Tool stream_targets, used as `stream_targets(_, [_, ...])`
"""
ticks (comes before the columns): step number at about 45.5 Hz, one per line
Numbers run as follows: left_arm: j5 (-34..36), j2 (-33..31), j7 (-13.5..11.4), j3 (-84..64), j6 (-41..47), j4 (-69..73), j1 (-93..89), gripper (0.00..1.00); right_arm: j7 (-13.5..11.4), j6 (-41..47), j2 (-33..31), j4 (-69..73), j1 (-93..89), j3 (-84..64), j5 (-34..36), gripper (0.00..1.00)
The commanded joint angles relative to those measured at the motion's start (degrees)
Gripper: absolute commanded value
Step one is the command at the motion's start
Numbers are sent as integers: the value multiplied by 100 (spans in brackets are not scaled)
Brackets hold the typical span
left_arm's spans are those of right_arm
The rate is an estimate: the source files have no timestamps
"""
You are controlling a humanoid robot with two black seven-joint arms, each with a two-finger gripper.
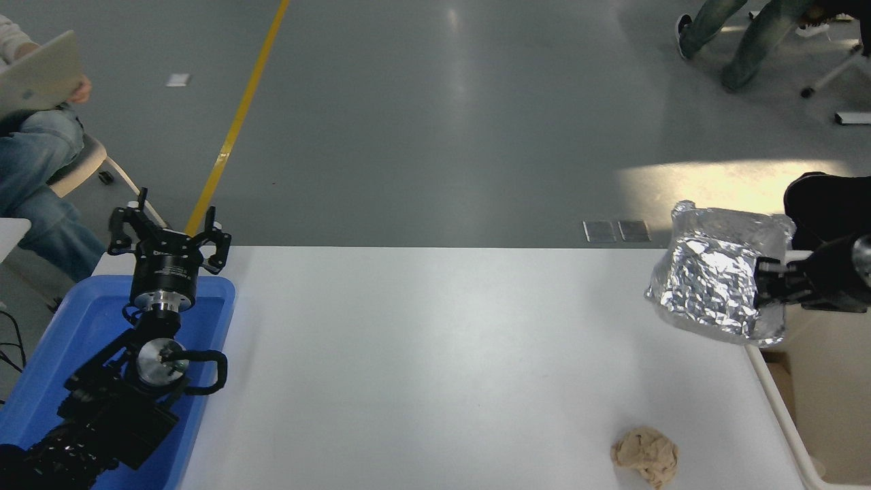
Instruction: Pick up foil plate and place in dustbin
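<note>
The foil plate [711, 282] is a crinkled silver tray held up in the air above the table's right edge, tilted toward the camera. My right gripper [767, 289] comes in from the right edge and is shut on the plate's right rim. The dustbin [782, 408] is a cream plastic bin at the table's right side; only its left rim and part of its inside show, below and to the right of the plate. My left gripper [169, 235] is parked open over the blue tray at the lower left.
A blue plastic tray [75, 327] lies under the left arm. A crumpled tan paper ball [645, 454] lies near the table's front right. A seated person with a laptop [34, 78] is at the far left; a person's legs [735, 34] cross the floor at the top right.
</note>
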Motion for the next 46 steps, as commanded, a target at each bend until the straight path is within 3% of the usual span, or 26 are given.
stream_targets(1, [-10, 1, -8, 0, 9, 0, 0, 99, 17, 947, -41, 528, 2095, -643, -7, 0])
stream_targets(15, [-10, -7, -8, 0, 9, 0, 0, 99, 17, 1976, 100, 528, 3458, -705, 11, 0])
stream_targets(26, [-10, -7, -8, 0, 9, 0, 0, 99, 17, 2029, 118, 528, 3582, -766, 11, 0])
stream_targets(34, [-10, 1, -8, 0, 9, 0, 0, 99, -10, 1810, 74, 397, 2924, -775, -94, 0])
stream_targets(46, [-10, -7, -8, 0, 9, 0, 0, 99, -10, 738, 65, -833, 745, -582, -147, 0])
